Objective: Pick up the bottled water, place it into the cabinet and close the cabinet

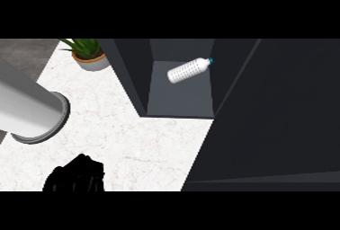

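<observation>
The water bottle (189, 69), white and ribbed with a blue cap, lies tilted on its side inside the dark cabinet (133, 81), cap toward the back right. No hand touches it. The cabinet's opening shows its grey floor, and the wide dark door panel (279, 130) stands at the opening's right, reaching toward the view's lower edge. A thick grey cylinder stands at the left side. My black left hand (76, 175) hangs low at the lower left over the counter, far from the bottle and holding nothing. My right hand does not show.
A potted green plant (90, 56) stands at the back left, beside the cabinet's left wall. White marble counter (139, 139) stretches between my left hand and the cabinet front.
</observation>
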